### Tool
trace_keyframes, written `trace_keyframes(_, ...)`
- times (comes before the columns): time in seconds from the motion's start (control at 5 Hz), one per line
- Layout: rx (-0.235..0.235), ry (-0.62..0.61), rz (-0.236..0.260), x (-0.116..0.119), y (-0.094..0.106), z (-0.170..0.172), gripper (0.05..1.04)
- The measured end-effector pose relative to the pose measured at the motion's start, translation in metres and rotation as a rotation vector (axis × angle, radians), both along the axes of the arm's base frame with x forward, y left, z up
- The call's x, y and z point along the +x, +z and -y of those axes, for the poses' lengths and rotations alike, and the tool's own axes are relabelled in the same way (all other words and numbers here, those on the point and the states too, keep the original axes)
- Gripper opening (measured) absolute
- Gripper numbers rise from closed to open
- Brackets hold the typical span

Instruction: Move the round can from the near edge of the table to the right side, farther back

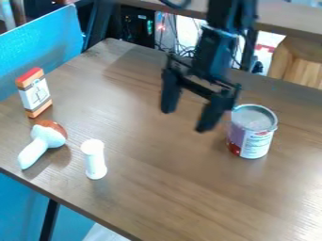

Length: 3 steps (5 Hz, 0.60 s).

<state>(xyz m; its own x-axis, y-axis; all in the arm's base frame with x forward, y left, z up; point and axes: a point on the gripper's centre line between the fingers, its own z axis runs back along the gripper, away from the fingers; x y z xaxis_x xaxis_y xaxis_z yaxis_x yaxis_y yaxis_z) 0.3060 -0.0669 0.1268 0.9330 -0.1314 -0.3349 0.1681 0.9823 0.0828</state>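
Note:
The black gripper (186, 118) hangs over the back middle of the brown table, its two fingers spread apart with nothing between them. Just right of it stands a can (253, 132) with a white, purple and red label. At the left, a small white, orange and red box (35, 92) stands upright. In front of that lies a white mushroom-like object (43, 143) with a brown patch on its round end. A white cylinder (94, 159), wider at its top, is upright to the right of it.
The wooden table (170, 188) has its left front edge running diagonally across the lower left. A blue panel (47, 44) rises beyond its left side. Behind the table are cables, dark equipment and another wooden surface (289, 23).

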Motion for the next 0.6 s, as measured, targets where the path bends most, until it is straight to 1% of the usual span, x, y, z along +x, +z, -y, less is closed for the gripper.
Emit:
trace_keyframes(0.2, 0.037, 0.037, 0.032, -0.022, 0.009, -0.052, 1.000)
trace_keyframes(0.4, 0.059, 0.028, 0.054, -0.034, 0.011, -0.087, 1.000)
trace_keyframes(0.6, 0.008, 0.052, 0.132, -0.041, 0.008, -0.123, 1.001)
